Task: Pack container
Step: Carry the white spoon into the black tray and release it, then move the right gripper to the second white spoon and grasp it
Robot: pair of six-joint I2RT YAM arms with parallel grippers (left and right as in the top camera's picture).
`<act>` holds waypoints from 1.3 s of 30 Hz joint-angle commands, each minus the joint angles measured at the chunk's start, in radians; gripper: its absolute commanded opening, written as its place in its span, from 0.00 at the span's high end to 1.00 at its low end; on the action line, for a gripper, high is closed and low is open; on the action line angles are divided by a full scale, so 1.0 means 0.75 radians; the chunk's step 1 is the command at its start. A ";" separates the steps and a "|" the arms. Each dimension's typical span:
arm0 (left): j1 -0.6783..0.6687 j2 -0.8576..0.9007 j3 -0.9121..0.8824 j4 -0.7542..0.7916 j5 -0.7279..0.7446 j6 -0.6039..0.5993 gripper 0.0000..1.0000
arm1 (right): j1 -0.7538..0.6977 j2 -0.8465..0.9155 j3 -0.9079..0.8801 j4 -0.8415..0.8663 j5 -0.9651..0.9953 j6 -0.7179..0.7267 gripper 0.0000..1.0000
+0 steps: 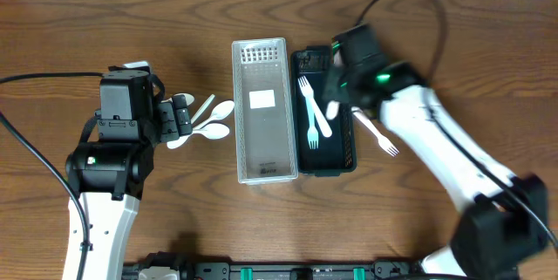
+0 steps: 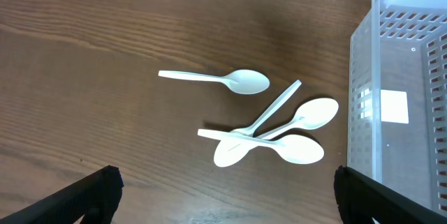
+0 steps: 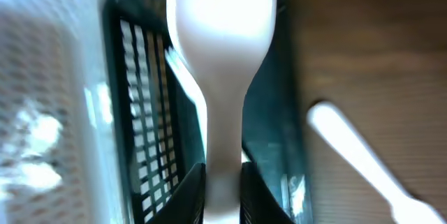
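Note:
A white slotted basket [image 1: 237,114] and a black slotted basket [image 1: 351,151] stand side by side mid-table. A white fork [image 1: 310,114] lies in the black basket. My right gripper [image 1: 336,88] is over the black basket and shut on the handle of a white plastic utensil [image 3: 222,15], whose wide end is blurred. In the right wrist view the jaws [image 3: 222,182] clamp its stem above the black basket [image 3: 140,77]. My left gripper [image 2: 227,185] is open and empty above several white spoons [image 2: 297,151] on the table, left of the white basket [image 2: 363,77].
Another white fork [image 1: 381,138] lies on the wood right of the black basket, and it also shows in the right wrist view [image 3: 356,154]. The spoons [image 1: 209,123] lie between my left arm and the white basket. Cables run along the left and top.

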State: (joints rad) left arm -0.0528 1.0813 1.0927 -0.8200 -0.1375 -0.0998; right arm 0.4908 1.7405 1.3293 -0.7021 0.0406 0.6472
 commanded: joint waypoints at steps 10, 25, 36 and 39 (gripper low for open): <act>0.008 0.004 0.022 -0.005 -0.003 0.022 0.02 | 0.067 -0.053 0.008 0.049 0.136 0.026 0.43; 0.008 0.004 0.022 -0.005 -0.003 0.022 0.02 | -0.421 -0.040 -0.072 -0.146 -0.045 -0.057 0.34; 0.008 0.004 0.022 -0.005 -0.003 0.022 0.02 | -0.417 0.163 -0.117 -0.130 -0.257 -0.056 0.33; 0.008 0.004 0.022 -0.005 -0.003 0.022 0.02 | -0.411 0.171 -0.119 -0.134 -0.280 -0.056 0.36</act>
State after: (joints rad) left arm -0.0528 1.0813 1.0927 -0.8200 -0.1375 -0.0994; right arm 0.1745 1.8584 1.2423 -0.8009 -0.1169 0.6159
